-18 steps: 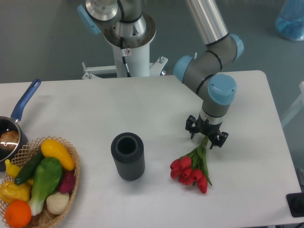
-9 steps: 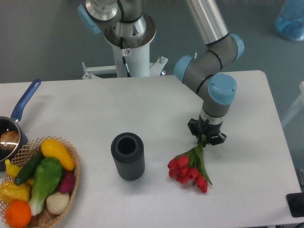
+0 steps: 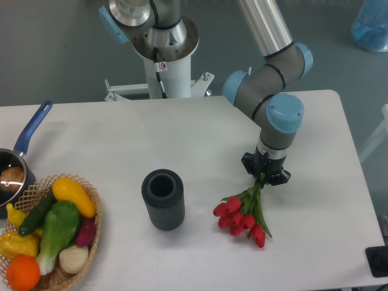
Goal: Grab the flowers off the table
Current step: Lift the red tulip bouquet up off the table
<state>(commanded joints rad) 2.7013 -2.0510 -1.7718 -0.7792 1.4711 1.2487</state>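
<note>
The flowers (image 3: 242, 217), red tulips with green stems, lie on the white table (image 3: 182, 139) at the right of its middle, heads toward the front. My gripper (image 3: 265, 173) points straight down over the stem ends and is shut on the stems. The blooms still seem to touch the table, though I cannot tell for sure. The tie band is hidden.
A dark grey ribbed cylinder cup (image 3: 162, 199) stands left of the flowers. A wicker basket (image 3: 91, 200) of vegetables sits at the front left corner. A blue-handled pan (image 3: 24, 142) is at the left edge. A black object (image 3: 379, 262) is at the table's front right.
The gripper's fingers have closed from spread apart onto the stems. The flower heads have shifted slightly left.
</note>
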